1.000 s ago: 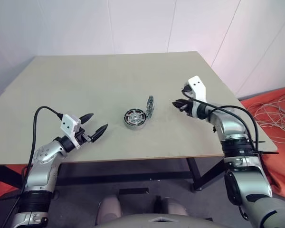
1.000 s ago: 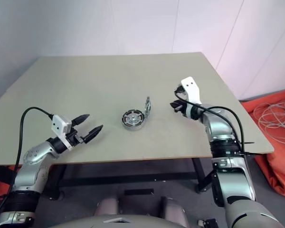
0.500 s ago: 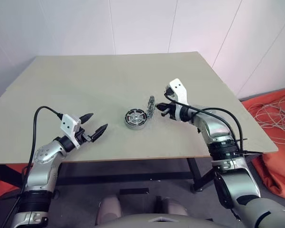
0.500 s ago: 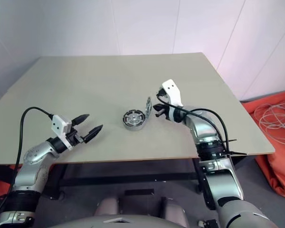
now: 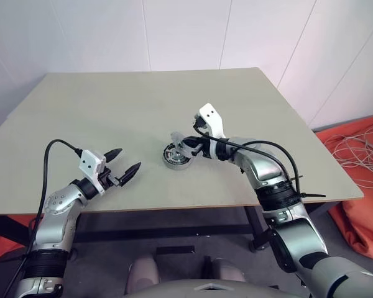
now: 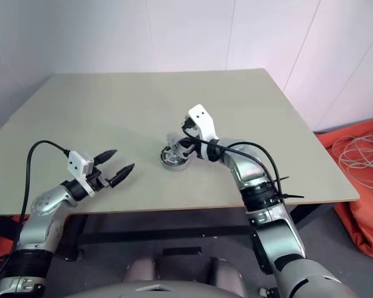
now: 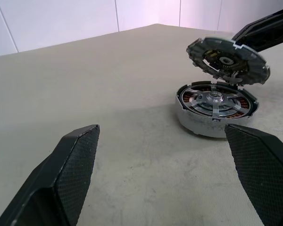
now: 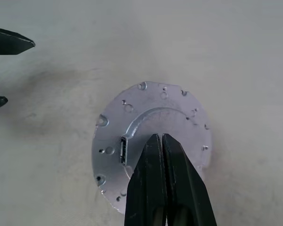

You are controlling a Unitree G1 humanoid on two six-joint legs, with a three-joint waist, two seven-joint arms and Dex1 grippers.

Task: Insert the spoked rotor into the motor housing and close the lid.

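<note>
Table unchanged since a second ago, pale and bare apart from the parts near its middle. Right arm has swung in toward the centre from the right side of the table; it was well apart from the parts then, and now its gripper sits over them with the fingers pressed together, pushing the outer face of the lid. Lid stood on edge just beside the housing before; now it hangs tilted just above the housing, not seated. Left arm has not moved: bent low at the near left edge, gripper pointing level toward the housing, fingers spread wide, holding nothing, well apart from the parts. Housing stays put near table centre. Left wrist view gives the gap between lid and housing, the rotor already lying inside the housing, and copper coils around it. Right wrist view gives the lid's plain top face with small holes, covering the housing below, and the left fingertips off to one side.
</note>
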